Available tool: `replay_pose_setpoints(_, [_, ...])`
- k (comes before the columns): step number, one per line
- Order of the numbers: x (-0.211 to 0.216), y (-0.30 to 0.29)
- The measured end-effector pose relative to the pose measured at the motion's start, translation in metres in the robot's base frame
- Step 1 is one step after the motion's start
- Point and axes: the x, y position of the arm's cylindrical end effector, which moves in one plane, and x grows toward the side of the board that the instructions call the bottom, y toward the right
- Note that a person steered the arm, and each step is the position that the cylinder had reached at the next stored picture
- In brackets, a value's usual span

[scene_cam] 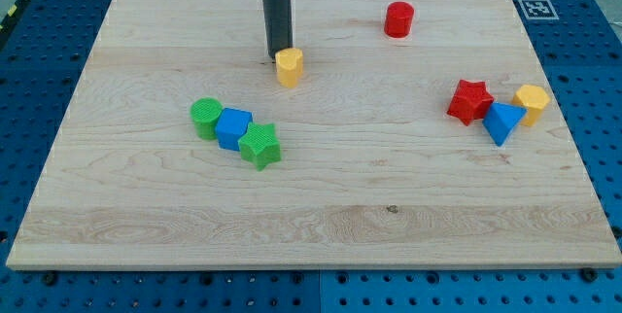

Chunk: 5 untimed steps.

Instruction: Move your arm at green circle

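Observation:
The green circle (205, 117) lies left of the board's middle, touching a blue block (232, 127) on its right. A green star (260, 146) touches that blue block on the lower right. My tip (278, 56) stands in the upper middle of the board, right against the upper left side of a small yellow block (290, 66). The tip is well above and to the right of the green circle, apart from it.
A red cylinder (398, 19) sits near the view's top, right of my rod. A red star (470, 101), a blue triangle (501, 121) and a yellow block (532, 102) cluster at the right. The wooden board (321, 226) lies on a blue perforated table.

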Motion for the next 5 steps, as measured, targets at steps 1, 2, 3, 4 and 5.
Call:
replay_pose_setpoints(1, [-0.01,0.017])
replay_pose_setpoints(2, [0.003,0.04])
replay_pose_setpoints(3, [0.046,0.033])
replay_pose_setpoints(4, [0.057,-0.025])
replay_pose_setpoints(5, [0.052,-0.042])
